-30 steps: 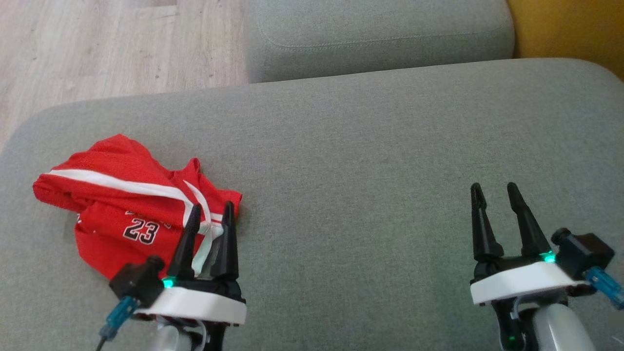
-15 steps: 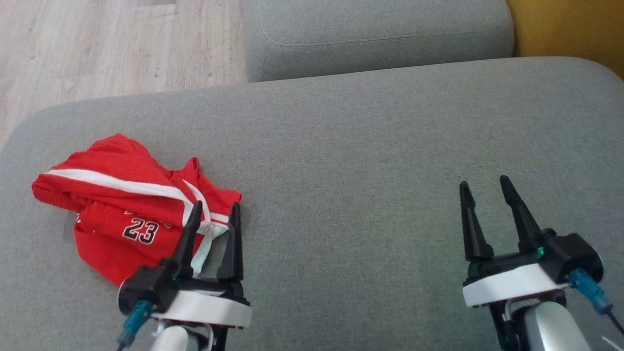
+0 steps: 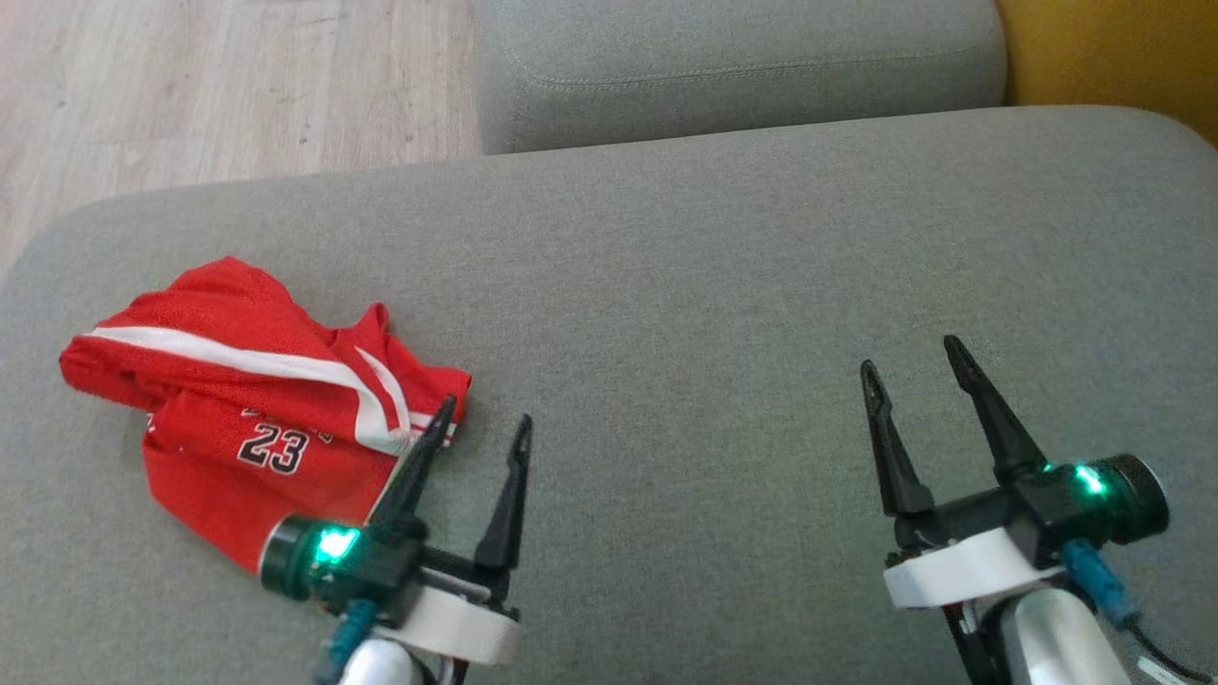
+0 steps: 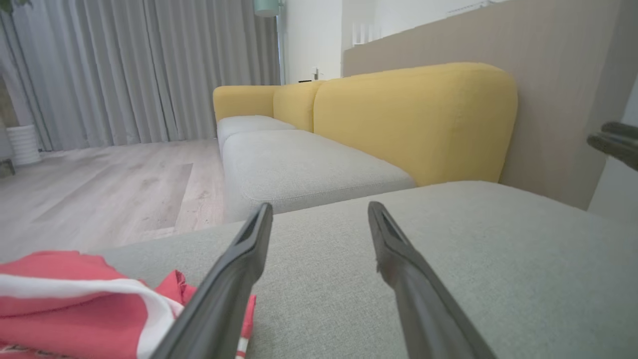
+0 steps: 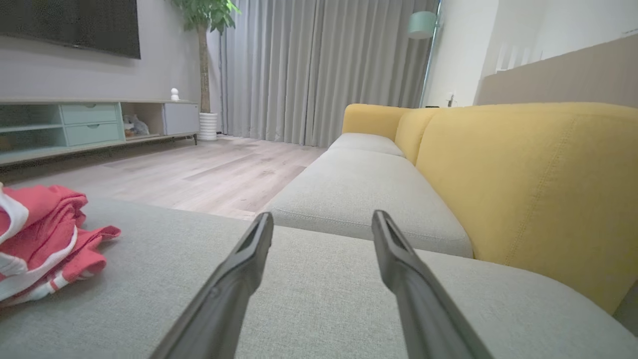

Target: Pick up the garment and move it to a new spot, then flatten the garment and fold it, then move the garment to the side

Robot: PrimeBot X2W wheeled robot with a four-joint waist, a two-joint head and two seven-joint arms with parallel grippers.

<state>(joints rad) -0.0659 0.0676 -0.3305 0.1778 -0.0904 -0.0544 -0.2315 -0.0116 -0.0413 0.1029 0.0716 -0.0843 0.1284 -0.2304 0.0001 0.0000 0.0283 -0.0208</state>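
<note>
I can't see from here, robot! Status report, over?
Left end effector open at edge of crumpled red mesh jersey, not gripping. Right end effector open above grey fabric sofa cushion. No obstacle seen.

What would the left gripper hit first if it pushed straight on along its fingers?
Probably nothing: the left gripper points across the bare grey fabric cushion. The crumpled red mesh jersey lies just beside one finger; height above the cushion is unclear.

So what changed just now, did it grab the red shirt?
No grab. The left gripper twisted and swung right, mostly clear of the red jersey; the right gripper twisted and drifted left. Both stayed open; the jersey stayed crumpled on the grey cushion.
</note>
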